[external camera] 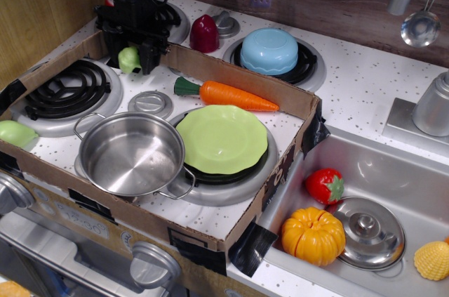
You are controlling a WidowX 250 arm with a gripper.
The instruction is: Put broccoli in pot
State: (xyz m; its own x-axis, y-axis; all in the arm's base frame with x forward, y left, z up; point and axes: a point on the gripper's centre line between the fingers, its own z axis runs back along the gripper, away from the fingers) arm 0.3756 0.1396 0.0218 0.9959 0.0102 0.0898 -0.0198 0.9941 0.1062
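Observation:
The broccoli (130, 60), a small pale-green knobbly floret, is held between the black fingers of my gripper (131, 60) at the back left, lifted a little above the stovetop near the cardboard wall. The gripper is shut on it. The pot (131, 154), a shiny steel pot with two wire handles, stands empty at the front of the cardboard tray, below and in front of the gripper.
A green plate (222, 137) lies right of the pot, with an orange carrot (228, 95) behind it. A smooth pale-green piece (14, 133) sits at the left edge. A blue bowl (270, 50), a dark red piece (204, 34), and the sink (393, 170) with toys and a lid (366, 232) are to the right.

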